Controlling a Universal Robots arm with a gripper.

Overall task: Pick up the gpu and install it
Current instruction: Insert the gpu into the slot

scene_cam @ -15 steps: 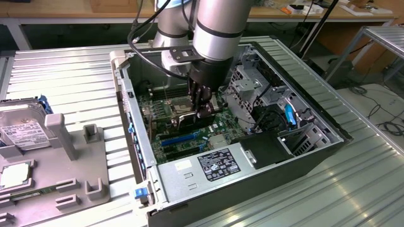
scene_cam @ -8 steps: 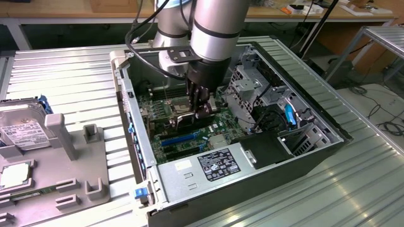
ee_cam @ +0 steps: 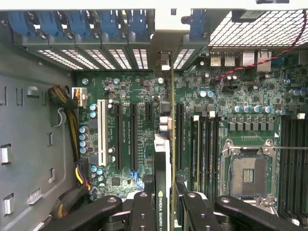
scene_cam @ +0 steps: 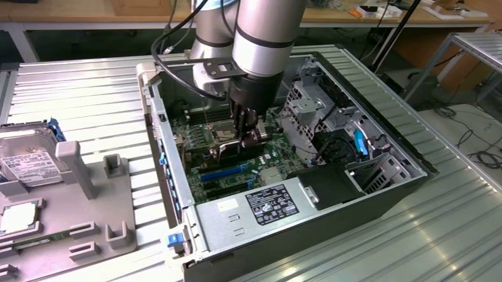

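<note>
We see a ribbed metal table (scene_cam: 79,88) carrying an open computer case (scene_cam: 408,194), laid on its side with the interior facing up. The robot arm (scene_cam: 263,29) reaches down into the case from above. The green motherboard (ee_cam: 125,82) covers the case floor. The power supply (scene_cam: 235,214), with a black label, occupies the near end of the case in the exterior view. On the exterior view's left, beside the case, stands a grey fixture (scene_cam: 79,170) holding a hard drive (scene_cam: 23,161) with a white label.

The gpu (ee_cam: 163,168) is inside the case, held on edge above the motherboard, among the long black expansion slots (ee_cam: 118,134). Its length runs parallel to them, and its far end reaches toward the row of blue clips (ee_cam: 72,21) at the case wall. We cannot tell whether its lower edge sits in a slot. In the exterior view the gpu (scene_cam: 223,150) appears as a dark card just below the gripper (scene_cam: 249,136).

The gripper (ee_cam: 168,197) is at the card's near end; its black fingers (ee_cam: 143,207) pinch the gpu from both faces. The empty processor socket (ee_cam: 248,175) lies to one side of the card
</note>
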